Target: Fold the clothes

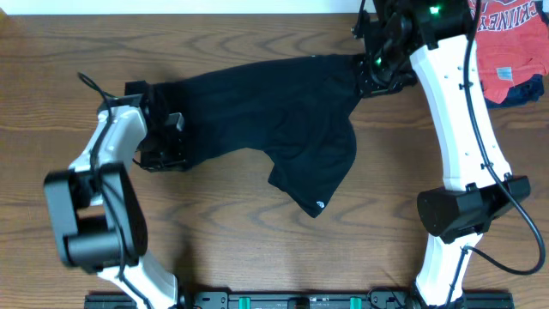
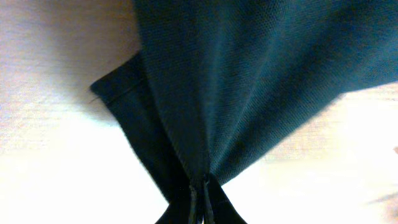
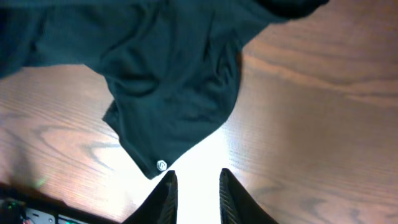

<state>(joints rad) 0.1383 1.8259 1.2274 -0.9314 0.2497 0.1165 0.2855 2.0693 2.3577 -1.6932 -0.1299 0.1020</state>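
Note:
The clothes (image 1: 283, 112), one black garment, lie stretched across the table between the two arms, and a flap with a small white logo (image 1: 319, 205) points toward the front. My left gripper (image 1: 178, 129) is at the garment's left end. In the left wrist view it (image 2: 200, 193) is shut on a bunched fold of the black fabric (image 2: 249, 74). My right gripper (image 1: 371, 70) hovers at the garment's right end. The right wrist view shows this gripper (image 3: 197, 177) open, with only bare table between the fingers, while the garment (image 3: 168, 81) and its logo (image 3: 161, 165) lie just beyond the tips.
A red shirt with white lettering (image 1: 510, 43) lies at the back right corner, with a navy garment (image 1: 525, 90) under its edge. A black rail (image 1: 292, 300) runs along the table's front edge. Both arm bases stand near the front.

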